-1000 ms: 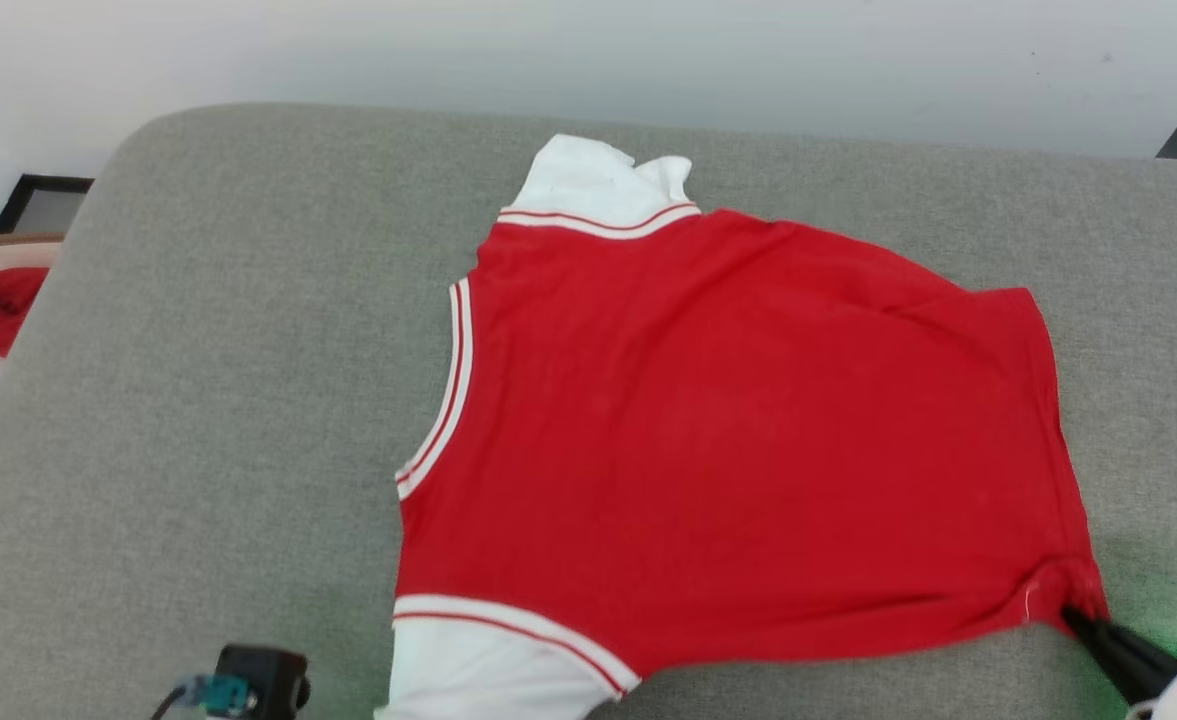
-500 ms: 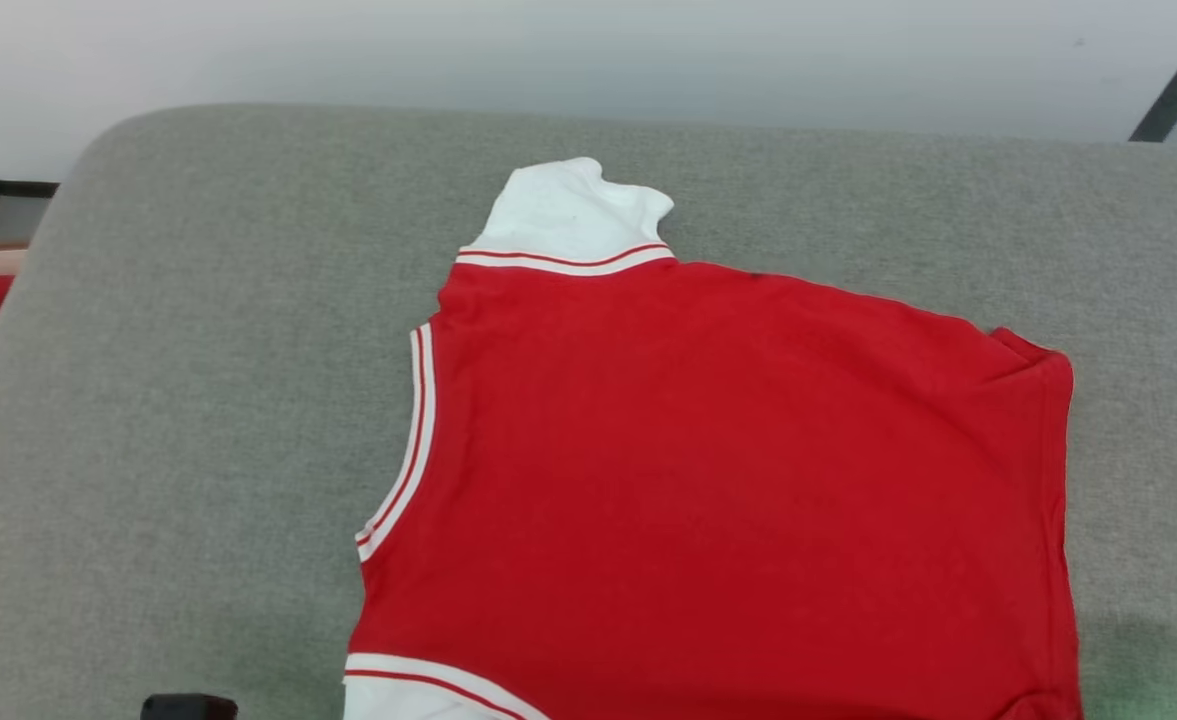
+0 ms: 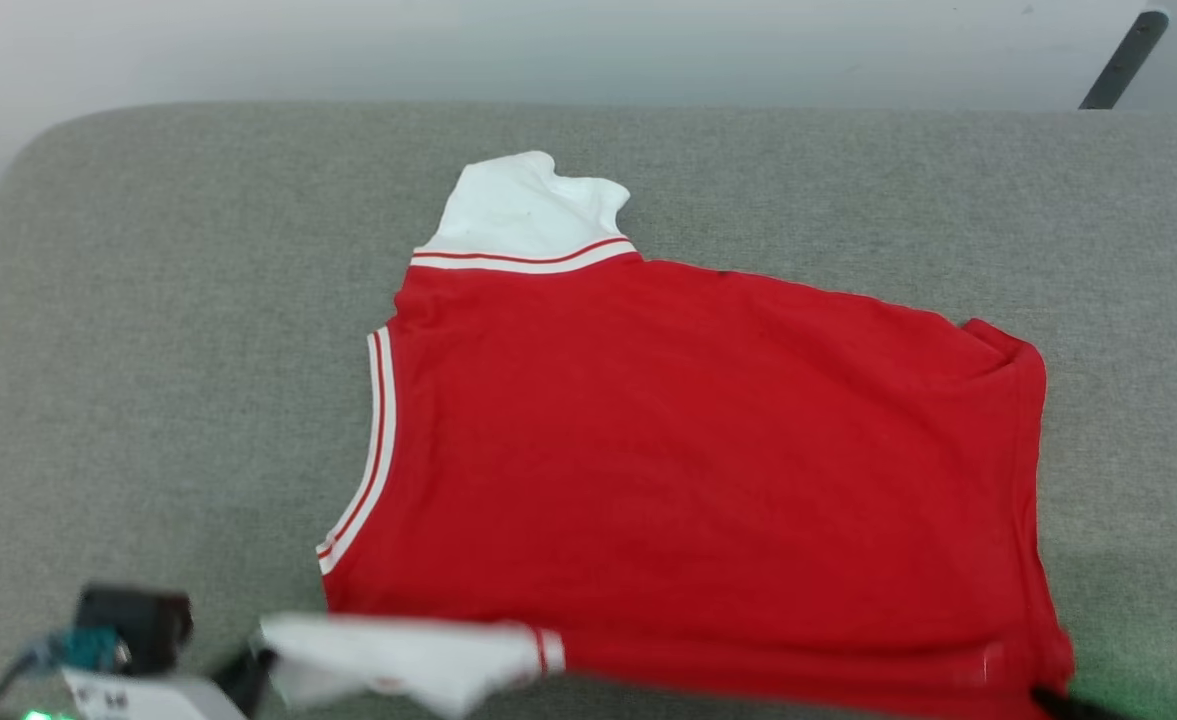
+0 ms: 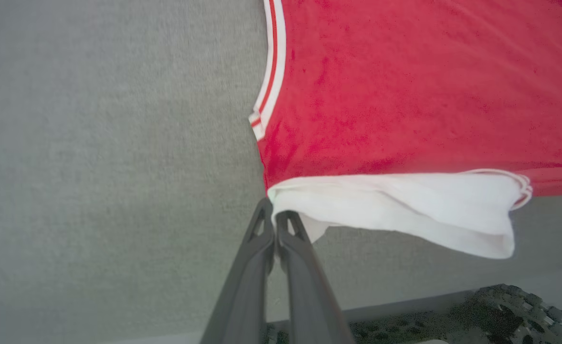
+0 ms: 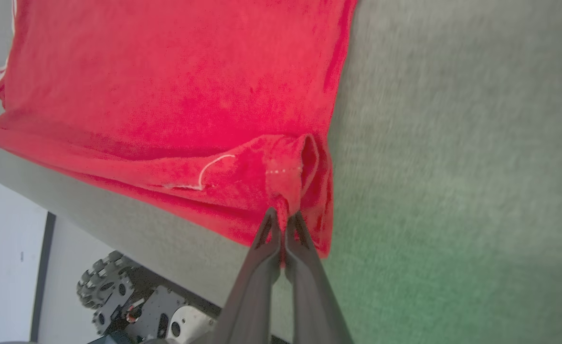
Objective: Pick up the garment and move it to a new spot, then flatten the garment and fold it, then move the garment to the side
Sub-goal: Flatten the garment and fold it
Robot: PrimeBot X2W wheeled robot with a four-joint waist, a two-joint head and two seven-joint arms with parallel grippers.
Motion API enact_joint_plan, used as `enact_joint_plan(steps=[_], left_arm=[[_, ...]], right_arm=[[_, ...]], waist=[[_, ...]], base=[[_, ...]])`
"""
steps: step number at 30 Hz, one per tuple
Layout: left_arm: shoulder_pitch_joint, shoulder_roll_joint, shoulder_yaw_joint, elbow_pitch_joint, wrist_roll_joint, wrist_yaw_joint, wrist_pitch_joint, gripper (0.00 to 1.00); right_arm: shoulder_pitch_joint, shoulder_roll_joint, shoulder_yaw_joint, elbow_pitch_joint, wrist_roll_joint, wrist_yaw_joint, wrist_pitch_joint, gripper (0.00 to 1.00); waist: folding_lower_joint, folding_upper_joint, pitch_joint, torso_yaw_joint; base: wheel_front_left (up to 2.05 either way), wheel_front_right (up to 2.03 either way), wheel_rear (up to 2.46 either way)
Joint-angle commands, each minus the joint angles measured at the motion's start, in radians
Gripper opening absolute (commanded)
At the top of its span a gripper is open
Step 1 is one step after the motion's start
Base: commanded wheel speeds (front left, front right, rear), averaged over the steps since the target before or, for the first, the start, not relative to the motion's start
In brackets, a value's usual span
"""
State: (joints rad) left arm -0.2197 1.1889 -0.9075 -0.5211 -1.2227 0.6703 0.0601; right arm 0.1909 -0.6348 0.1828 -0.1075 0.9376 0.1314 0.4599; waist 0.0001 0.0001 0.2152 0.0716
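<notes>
The garment (image 3: 708, 450) is thin, limp jersey knit, light and likely to sag and bunch wherever it is unsupported. It is best taken at hems and corners and kept taut between two holds, not gripped mid-panel. It lies spread with its plain red side up just ahead of both end effectors: the left end effector (image 4: 275, 217) has its fingers closed on the edge of the white sleeve (image 4: 405, 210), which appears slightly raised, and the right end effector (image 5: 283, 217) is pinched on a gathered hem corner (image 5: 285, 177), with the grey fabric-covered table (image 3: 178, 350) beneath and beyond them.
</notes>
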Motion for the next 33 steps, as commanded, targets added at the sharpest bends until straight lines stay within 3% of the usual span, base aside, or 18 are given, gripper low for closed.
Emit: enact_joint_plan(steps=[1, 5, 8, 13, 15, 19, 27, 28, 29, 30, 31, 33], left_arm=[[-0.041, 0.021, 0.006, 0.000, 0.040, 0.006, 0.014, 0.00], [-0.170, 0.030, 0.011, 0.027, 0.135, -0.037, 0.085, 0.00], [-0.269, 0.002, -0.002, 0.088, 0.205, -0.098, 0.147, 0.00], [-0.403, -0.107, -0.033, 0.245, 0.260, -0.218, 0.221, 0.00], [-0.423, -0.125, -0.043, 0.288, 0.272, -0.242, 0.235, 0.00], [-0.486, -0.239, -0.075, 0.461, 0.265, -0.340, 0.257, 0.00], [-0.516, -0.339, -0.108, 0.649, 0.244, -0.435, 0.277, 0.00], [-0.516, -0.348, -0.105, 0.662, 0.231, -0.443, 0.275, 0.00], [-0.515, -0.356, -0.107, 0.677, 0.228, -0.451, 0.276, 0.00], [-0.515, -0.356, -0.107, 0.677, 0.228, -0.451, 0.276, 0.00], [-0.515, -0.361, -0.110, 0.687, 0.225, -0.455, 0.278, 0.11], [-0.517, -0.373, -0.105, 0.703, 0.214, -0.461, 0.274, 0.44]], right_arm=[[-0.032, 0.011, -0.020, -0.009, -0.022, -0.001, 0.019, 0.00], [-0.112, 0.052, -0.047, -0.018, -0.083, -0.001, 0.079, 0.00], [-0.186, 0.079, -0.065, 0.001, -0.141, -0.001, 0.108, 0.00], [-0.296, 0.112, -0.062, 0.053, -0.214, -0.001, 0.150, 0.00], [-0.316, 0.114, -0.057, 0.065, -0.229, -0.001, 0.157, 0.00], [-0.396, 0.132, -0.016, 0.123, -0.255, -0.001, 0.172, 0.00], [-0.463, 0.132, 0.033, 0.194, -0.245, -0.001, 0.185, 0.00], [-0.468, 0.131, 0.037, 0.196, -0.239, -0.001, 0.188, 0.02], [-0.473, 0.129, 0.039, 0.200, -0.235, -0.001, 0.187, 0.11], [-0.473, 0.129, 0.039, 0.200, -0.235, -0.001, 0.187, 0.11], [-0.479, 0.124, 0.044, 0.203, -0.235, -0.001, 0.187, 0.22], [-0.488, 0.119, 0.050, 0.209, -0.229, -0.001, 0.190, 0.48]], waist=[[-0.0001, -0.0001, 0.003, -0.006], [-0.0001, -0.0001, 0.011, -0.013], [-0.0001, -0.0001, 0.022, -0.016], [-0.0001, -0.0001, 0.045, -0.015], [-0.0001, -0.0001, 0.051, -0.016], [-0.0001, -0.0001, 0.072, -0.014], [-0.0001, -0.0001, 0.080, -0.009], [-0.0001, -0.0001, 0.079, -0.008], [-0.0001, -0.0001, 0.077, -0.007], [-0.0001, -0.0001, 0.077, -0.007], [-0.0001, -0.0001, 0.074, -0.007], [-0.0001, -0.0001, 0.067, -0.006]], base=[[0.00, 0.00, 0.00], [0.00, 0.00, 0.00], [0.00, 0.00, 0.00], [0.00, 0.00, 0.00], [0.00, 0.00, 0.00], [0.00, 0.00, 0.00], [0.00, 0.00, 0.00], [0.00, 0.00, 0.00], [0.00, 0.00, 0.00], [0.00, 0.00, 0.00], [0.00, 0.00, 0.00], [0.00, 0.00, 0.00]])
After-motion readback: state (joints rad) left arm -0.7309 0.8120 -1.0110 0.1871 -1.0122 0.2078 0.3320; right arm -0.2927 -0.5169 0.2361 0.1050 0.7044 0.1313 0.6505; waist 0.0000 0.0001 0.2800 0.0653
